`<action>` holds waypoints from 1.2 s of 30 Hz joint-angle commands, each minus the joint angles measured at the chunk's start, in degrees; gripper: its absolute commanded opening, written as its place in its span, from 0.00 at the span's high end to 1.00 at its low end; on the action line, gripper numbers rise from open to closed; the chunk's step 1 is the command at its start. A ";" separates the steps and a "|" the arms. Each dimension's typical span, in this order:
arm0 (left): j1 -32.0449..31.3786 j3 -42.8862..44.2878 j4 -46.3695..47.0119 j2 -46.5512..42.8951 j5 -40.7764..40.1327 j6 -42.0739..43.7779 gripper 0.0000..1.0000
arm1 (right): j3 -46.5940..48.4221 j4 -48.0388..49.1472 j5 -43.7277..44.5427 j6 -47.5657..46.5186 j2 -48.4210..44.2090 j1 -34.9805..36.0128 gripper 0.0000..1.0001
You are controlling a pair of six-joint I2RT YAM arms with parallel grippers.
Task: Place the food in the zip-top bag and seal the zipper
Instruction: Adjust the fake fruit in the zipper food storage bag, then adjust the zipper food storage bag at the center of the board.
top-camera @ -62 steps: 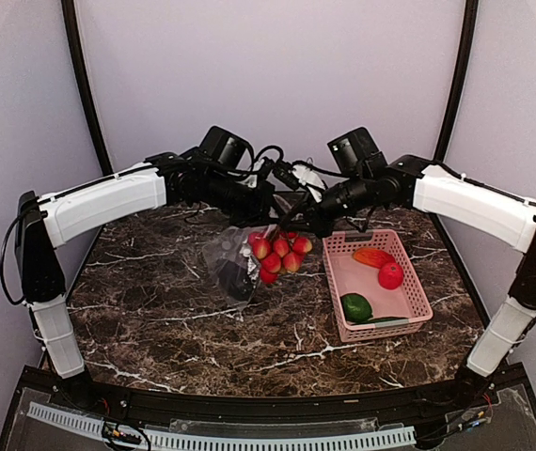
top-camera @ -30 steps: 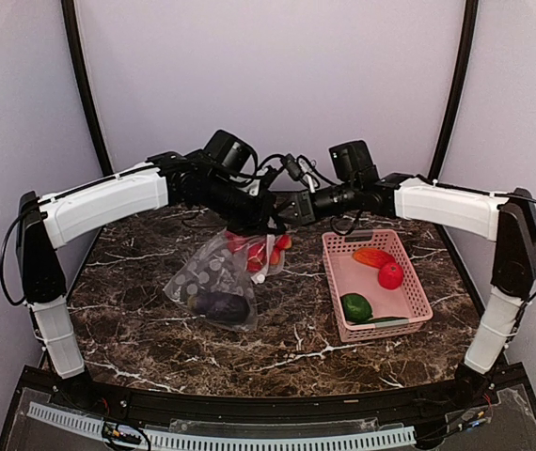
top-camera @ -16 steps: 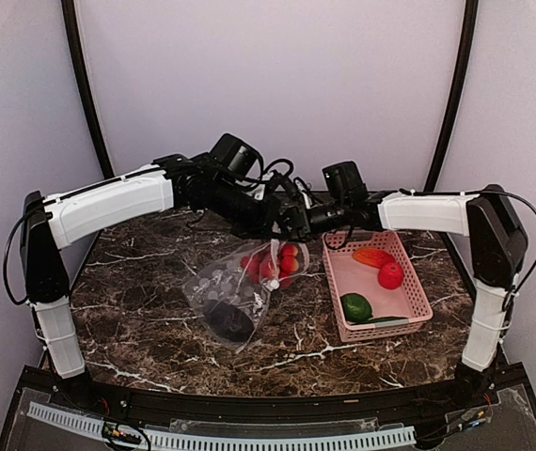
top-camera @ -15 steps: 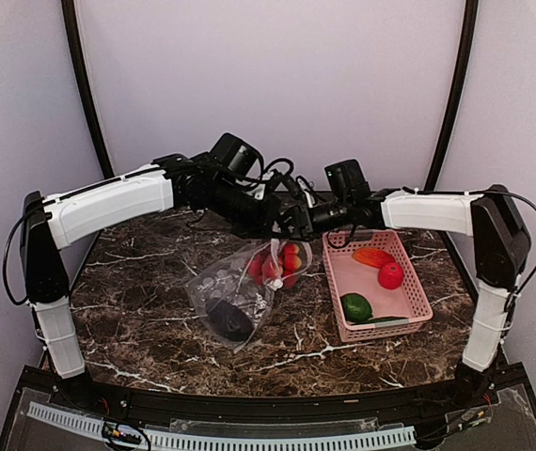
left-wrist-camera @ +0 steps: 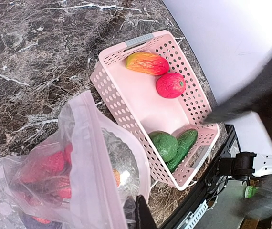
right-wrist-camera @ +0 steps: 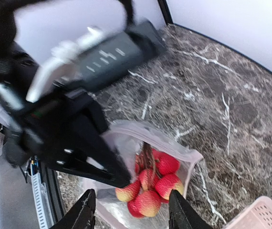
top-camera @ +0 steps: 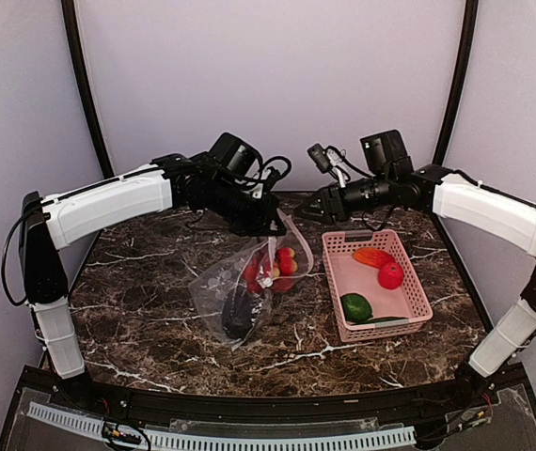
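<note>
The zip-top bag (top-camera: pixel 233 287) hangs above the table from my left gripper (top-camera: pixel 270 228), which is shut on its mouth edge. The pink zipper (top-camera: pixel 303 246) gapes open. Inside lie a cluster of red food pieces (top-camera: pixel 274 267) and a dark eggplant (top-camera: pixel 239 316). My right gripper (top-camera: pixel 309 211) is open and empty, just right of the bag mouth and apart from it. In the right wrist view the red pieces (right-wrist-camera: pixel 156 184) show through the open mouth, below my right gripper (right-wrist-camera: pixel 132 217). The left wrist view shows the bag (left-wrist-camera: pixel 55 176) and one dark finger (left-wrist-camera: pixel 143 215).
A pink basket (top-camera: pixel 415 282) stands on the marble to the right of the bag. It holds an orange-red oval (top-camera: pixel 372 256), a red fruit (top-camera: pixel 390 275), a green fruit (top-camera: pixel 356 306) and a long green piece (left-wrist-camera: pixel 185 144).
My right gripper has opened, let go of the bag mouth and drawn back to the right. The bag now hangs from the left gripper alone, its lower end swung down.
</note>
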 commanded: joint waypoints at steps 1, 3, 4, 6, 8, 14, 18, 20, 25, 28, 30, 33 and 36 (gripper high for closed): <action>0.11 -0.30 0.06 -2.43 -0.45 0.03 0.99 | -0.86 -6.94 8.54 -1.75 5.38 0.02 0.50; 0.13 -0.36 -0.30 -2.64 -0.10 0.06 0.99 | 0.92 -9.51 8.55 -1.88 8.40 -0.01 0.50; 0.11 -0.41 -0.39 -2.69 0.02 0.08 0.99 | 1.55 -10.26 8.05 -1.89 9.74 -0.06 0.51; 0.12 -0.83 -0.45 -2.92 -0.04 0.10 0.99 | 1.78 -10.17 4.77 -1.74 11.66 -0.31 0.54; 0.11 -1.23 -0.45 -3.19 -0.09 0.10 0.99 | 2.10 -10.02 4.08 -0.93 13.05 -0.35 0.59; 0.11 -1.05 -2.42 -3.68 -0.59 1.32 0.99 | 4.27 -11.53 5.66 -0.40 14.23 -1.36 0.98; 0.51 0.71 -8.33 -2.92 -3.20 3.37 0.99 | 9.46 -15.17 0.30 -0.61 13.81 -2.86 1.00; 1.69 7.03 -16.35 -1.29 -5.82 4.81 0.99 | 15.37 -18.65 -3.41 -1.17 13.16 -3.38 1.00; 3.37 21.38 -33.51 2.23 -16.32 10.06 0.96 | 22.08 -20.01 -4.44 0.30 10.61 -3.41 1.00; 3.61 27.08 -40.45 3.85 -21.31 11.11 0.89 | 21.82 -19.95 -6.25 0.91 12.16 -3.42 1.00; 3.66 27.17 -40.93 4.02 -22.00 11.16 0.84 | 21.46 -19.35 -8.53 1.32 13.14 -3.34 1.00; 3.72 25.94 -38.95 4.13 -18.55 9.94 0.83 | 21.83 -18.48 -10.49 2.00 13.85 -2.50 1.00; 3.63 24.17 -36.57 3.93 -15.55 8.62 0.89 | 23.27 -18.54 -10.49 1.75 14.10 -1.36 1.00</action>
